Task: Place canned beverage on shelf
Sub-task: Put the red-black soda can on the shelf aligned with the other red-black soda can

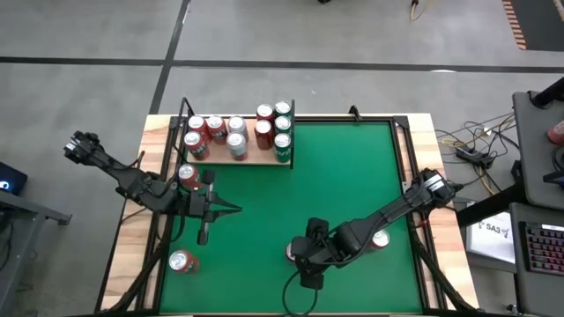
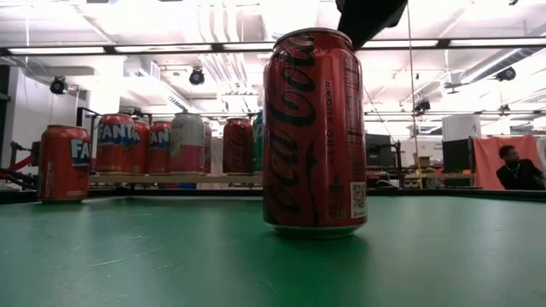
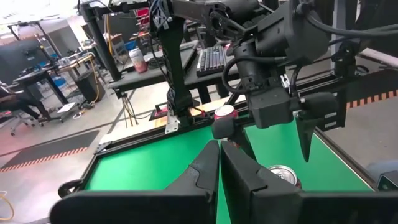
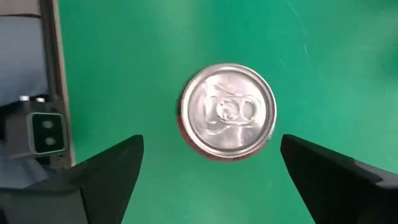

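Observation:
A red Coca-Cola can [image 2: 316,132] stands upright on the green felt near the table's front, its silver top [image 4: 228,111] facing up. My right gripper [image 1: 300,255] hangs just above it, open, with one finger [image 4: 106,174] on each side of the can and clear of it. My left gripper [image 1: 231,210] hovers shut and empty over the left half of the table, pointing right. The shelf [image 1: 257,160], a pale wood panel at the far left-centre, carries several upright cans.
Loose cans stand on the felt: one near the front left [image 1: 182,261], one beside my left arm [image 1: 188,174], one under my right arm [image 1: 381,238]. Black frame rails [image 1: 407,167] run along the table's sides. The felt's middle [image 1: 335,176] is open.

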`<state>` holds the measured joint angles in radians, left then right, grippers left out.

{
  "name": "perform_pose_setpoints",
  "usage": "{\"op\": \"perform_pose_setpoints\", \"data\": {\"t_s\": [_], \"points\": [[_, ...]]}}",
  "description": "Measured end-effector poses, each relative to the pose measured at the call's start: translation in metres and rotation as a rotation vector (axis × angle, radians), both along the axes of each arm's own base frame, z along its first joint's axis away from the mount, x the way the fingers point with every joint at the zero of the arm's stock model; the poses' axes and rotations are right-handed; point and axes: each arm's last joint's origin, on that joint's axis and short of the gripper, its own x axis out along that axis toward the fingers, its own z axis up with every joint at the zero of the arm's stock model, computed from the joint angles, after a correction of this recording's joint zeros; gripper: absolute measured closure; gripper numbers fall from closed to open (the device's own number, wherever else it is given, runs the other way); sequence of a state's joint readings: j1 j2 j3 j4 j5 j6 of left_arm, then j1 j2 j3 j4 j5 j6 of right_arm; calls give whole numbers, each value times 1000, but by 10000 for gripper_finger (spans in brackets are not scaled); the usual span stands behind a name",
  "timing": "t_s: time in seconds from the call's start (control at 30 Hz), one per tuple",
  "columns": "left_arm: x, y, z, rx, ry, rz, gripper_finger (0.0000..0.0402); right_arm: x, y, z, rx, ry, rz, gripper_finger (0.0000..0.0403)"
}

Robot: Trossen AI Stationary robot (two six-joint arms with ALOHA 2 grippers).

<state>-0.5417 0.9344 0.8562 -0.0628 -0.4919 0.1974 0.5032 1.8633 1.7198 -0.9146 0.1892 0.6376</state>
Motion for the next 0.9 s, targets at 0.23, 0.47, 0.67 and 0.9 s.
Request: {"op": "perform_pose_setpoints", "data": {"t_s": [0.23,0.47,0.67,0.9], "points": [[0,0,0,1,1,0,402,-3,-2,-18,-32,21,-13,31],[0,0,0,1,2,0,402,3,-2,-38,-25,-57,21,31],[1,-1,-1,3,5,-1,402,7,-6,-41,-70,-110,-2,49],[3,-2,-3,13,14,-1,402,12,-17,-43,-81,-111,-23,117]]}}
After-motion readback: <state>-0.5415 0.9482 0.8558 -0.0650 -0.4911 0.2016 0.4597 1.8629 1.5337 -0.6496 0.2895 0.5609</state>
